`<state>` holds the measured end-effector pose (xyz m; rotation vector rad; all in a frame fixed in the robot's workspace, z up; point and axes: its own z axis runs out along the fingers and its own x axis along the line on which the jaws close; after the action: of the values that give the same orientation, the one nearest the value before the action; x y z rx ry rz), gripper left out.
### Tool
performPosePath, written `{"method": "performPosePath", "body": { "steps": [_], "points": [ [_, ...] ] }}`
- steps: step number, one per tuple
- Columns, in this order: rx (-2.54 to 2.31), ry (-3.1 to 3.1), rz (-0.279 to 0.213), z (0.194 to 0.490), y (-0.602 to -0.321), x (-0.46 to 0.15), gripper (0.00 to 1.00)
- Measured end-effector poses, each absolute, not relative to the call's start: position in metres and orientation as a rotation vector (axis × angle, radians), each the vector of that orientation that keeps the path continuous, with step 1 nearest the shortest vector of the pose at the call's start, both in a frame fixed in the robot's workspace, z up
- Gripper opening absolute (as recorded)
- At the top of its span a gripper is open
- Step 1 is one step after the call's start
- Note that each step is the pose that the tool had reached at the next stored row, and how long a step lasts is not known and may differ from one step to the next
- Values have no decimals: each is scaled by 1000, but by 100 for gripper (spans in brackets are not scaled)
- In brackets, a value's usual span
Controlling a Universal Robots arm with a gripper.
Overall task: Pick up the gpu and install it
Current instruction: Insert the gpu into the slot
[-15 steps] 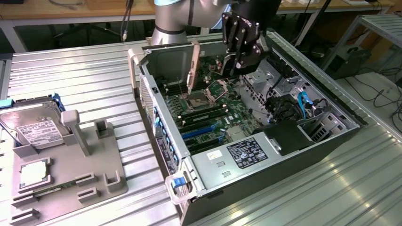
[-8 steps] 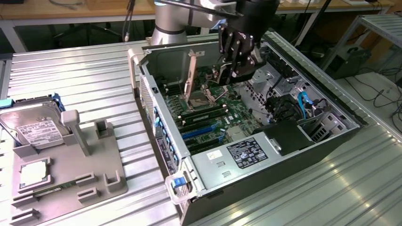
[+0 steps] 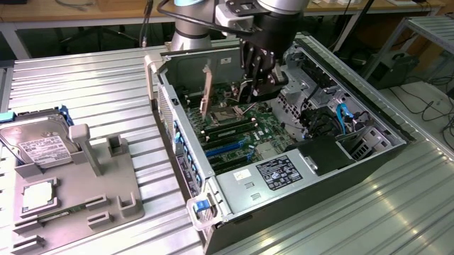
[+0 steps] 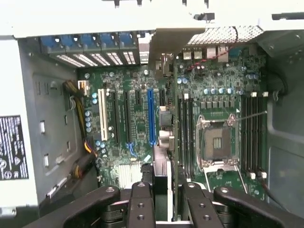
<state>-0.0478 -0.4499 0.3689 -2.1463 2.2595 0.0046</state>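
My gripper (image 3: 257, 87) hangs inside the open computer case (image 3: 234, 191), low over the motherboard (image 3: 245, 135). In the wrist view the gpu (image 4: 161, 173) shows edge-on as a thin card gripped between the two black fingers (image 4: 142, 204). It runs away from the gripper (image 4: 165, 190) toward the case's rear wall, where its pale end bracket (image 4: 173, 42) sits. The card hovers upright over the board, between the long blue expansion slot (image 4: 152, 116) and the memory slots (image 4: 185, 133). Whether its edge touches a slot is hidden.
An open CPU socket (image 4: 216, 142) lies beside the card's line, and a white slot (image 4: 102, 114) lies beyond the blue one. Drive bays with blue cables (image 3: 344, 117) fill the case's far side. On the exterior view's left, a grey fixture (image 3: 106, 196) holds a hard drive (image 3: 39, 143) and a CPU chip (image 3: 39, 192).
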Motion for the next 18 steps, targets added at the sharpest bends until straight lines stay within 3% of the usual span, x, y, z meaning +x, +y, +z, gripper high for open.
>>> {"method": "performPosePath", "body": {
  "steps": [18],
  "points": [
    [-2182, 2225, 5, 324, -451, -50, 28]
  ]
}}
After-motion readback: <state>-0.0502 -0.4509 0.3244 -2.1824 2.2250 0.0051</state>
